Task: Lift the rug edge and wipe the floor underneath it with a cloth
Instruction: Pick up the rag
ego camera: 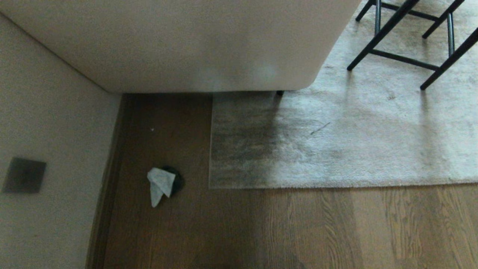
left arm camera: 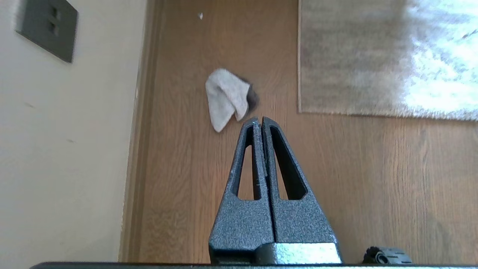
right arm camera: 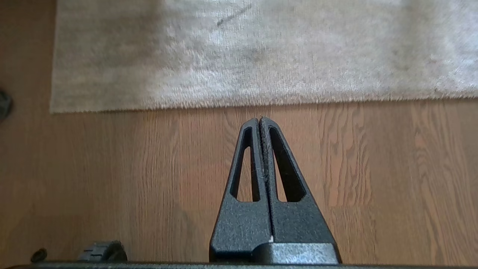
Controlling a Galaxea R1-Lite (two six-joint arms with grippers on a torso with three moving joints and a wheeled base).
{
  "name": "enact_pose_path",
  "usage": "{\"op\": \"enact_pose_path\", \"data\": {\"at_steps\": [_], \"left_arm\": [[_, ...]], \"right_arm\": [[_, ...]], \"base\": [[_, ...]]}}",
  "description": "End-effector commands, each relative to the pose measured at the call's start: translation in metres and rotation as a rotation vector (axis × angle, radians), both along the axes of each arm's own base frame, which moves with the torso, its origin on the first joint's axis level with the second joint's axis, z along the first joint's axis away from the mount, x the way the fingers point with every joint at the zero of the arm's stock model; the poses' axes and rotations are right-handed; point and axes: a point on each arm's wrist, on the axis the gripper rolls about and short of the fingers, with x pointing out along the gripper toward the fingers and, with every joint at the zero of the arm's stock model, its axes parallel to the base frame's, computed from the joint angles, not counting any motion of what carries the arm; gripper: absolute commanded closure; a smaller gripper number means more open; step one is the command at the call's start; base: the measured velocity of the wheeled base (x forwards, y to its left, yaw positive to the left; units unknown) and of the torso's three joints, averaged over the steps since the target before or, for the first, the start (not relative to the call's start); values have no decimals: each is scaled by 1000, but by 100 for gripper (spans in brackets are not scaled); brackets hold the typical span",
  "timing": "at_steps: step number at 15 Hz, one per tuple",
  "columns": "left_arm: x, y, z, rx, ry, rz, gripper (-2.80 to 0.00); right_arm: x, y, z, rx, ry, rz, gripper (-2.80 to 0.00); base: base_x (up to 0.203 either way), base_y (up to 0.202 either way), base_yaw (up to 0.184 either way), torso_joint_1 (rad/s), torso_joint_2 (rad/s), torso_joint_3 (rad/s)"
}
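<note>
Head view: neither arm appears. The small crumpled grey-blue cloth (ego camera: 161, 185) with its darker patch lies on the brown wood-grain plank floor (ego camera: 317, 228), between the pale wall (ego camera: 52, 123) with its dark square wall plate (ego camera: 24, 175) and the corner of the large light grey plush rug. The rug edge (ego camera: 336, 185), a straight hem, lies flat on the planks. A bulky pale sofa body (ego camera: 186, 41) overhangs the rug's far part, and black metal furniture legs (ego camera: 396, 41) stand on the pile to the right. Risk: a lift taken close to either would be resisted by their weight; the free hem between offers the open room.

Left wrist view: the left claw (left arm camera: 260, 120) is clenched and empty, hanging above the floor near the cloth. Wall and skirting stand close on the cloth's far side, so working room there is narrow. Risk: a closed claw would shove the rag toward the skirting rather than take it.

Right wrist view: the right claw (right arm camera: 259, 121) is likewise clenched, grasping nothing, above bare planks just short of the hem. Risk: the hem sits flush, so fingers could skate over the pile or catch only fibres.
</note>
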Motion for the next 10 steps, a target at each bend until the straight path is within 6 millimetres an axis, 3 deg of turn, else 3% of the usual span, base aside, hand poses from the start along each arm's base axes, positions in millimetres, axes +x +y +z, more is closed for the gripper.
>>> {"op": "enact_pose_path", "data": {"at_steps": [1,10], "left_arm": [[0,0,0,-1,2,1,0],[0,0,0,-7,0,1,0]], "right_arm": [[0,0,0,0,1,-1,0],[0,0,0,0,1,0,0]], "base": [[0,0,0,2,2,-196],[0,0,0,4,2,-196]]}}
